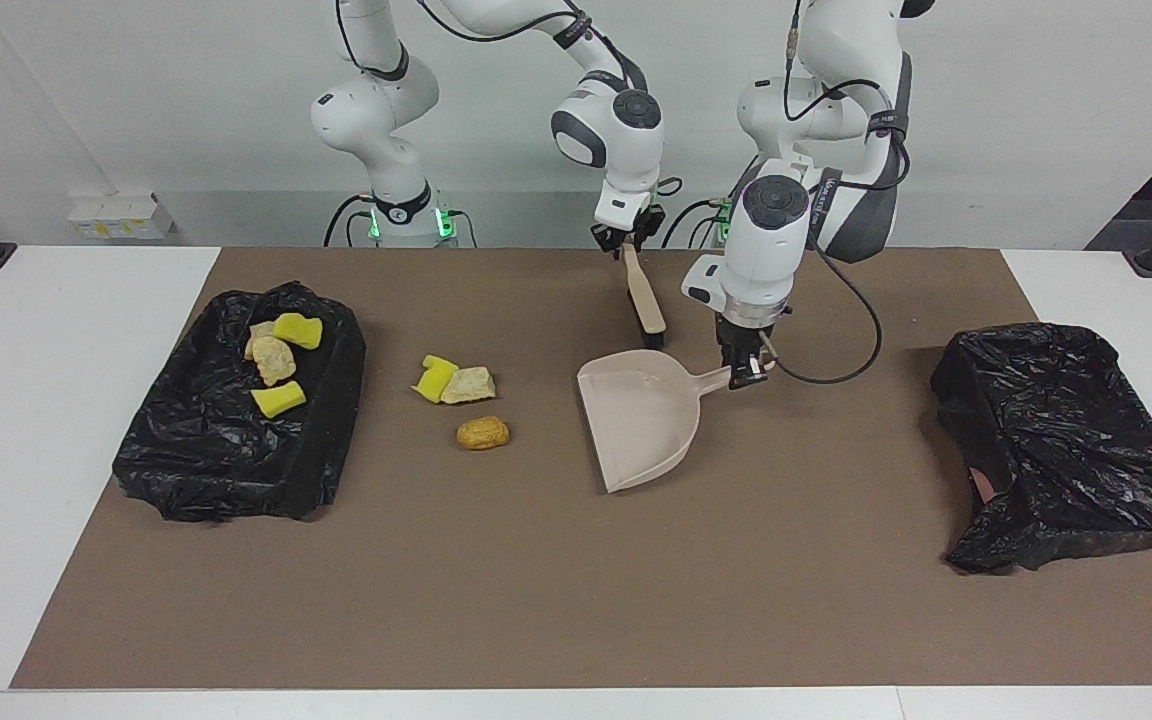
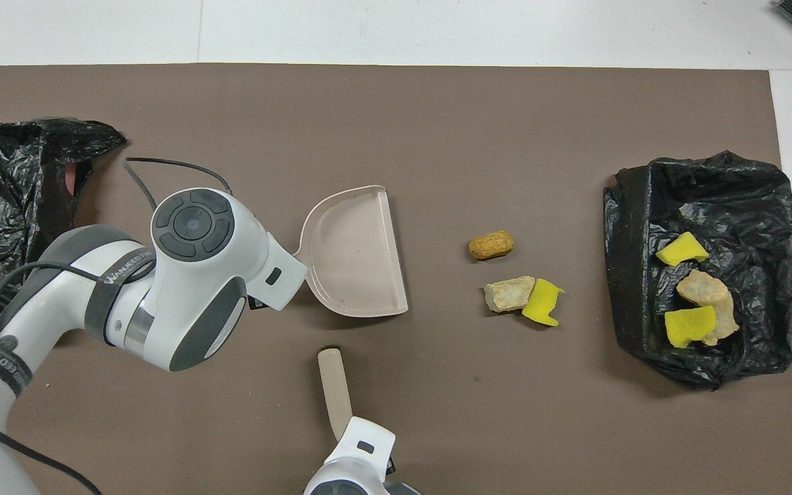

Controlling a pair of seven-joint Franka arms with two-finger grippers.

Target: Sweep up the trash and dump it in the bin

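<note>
Three pieces of trash lie loose on the brown mat: a yellow sponge wedge [image 1: 434, 378] [image 2: 542, 302], a beige chunk [image 1: 468, 385] [image 2: 508, 293] touching it, and a golden-brown lump [image 1: 483, 432] [image 2: 491, 245]. Several more pieces sit in the black-bagged bin [image 1: 326, 440] [image 2: 619, 227] at the right arm's end. My left gripper [image 1: 744, 372] is shut on the handle of the beige dustpan [image 1: 641, 420] [image 2: 355, 254], whose open mouth faces the loose trash. My right gripper [image 1: 626, 240] is closing on the handle of the brush [image 1: 644, 300] [image 2: 335, 392], which hangs tilted, nearer to the robots than the dustpan.
A second crumpled black bag [image 1: 1066, 450] [image 2: 4, 199] lies at the left arm's end of the mat. A cable [image 1: 836, 350] loops from the left wrist. White tabletop [image 1: 56, 400] borders the mat.
</note>
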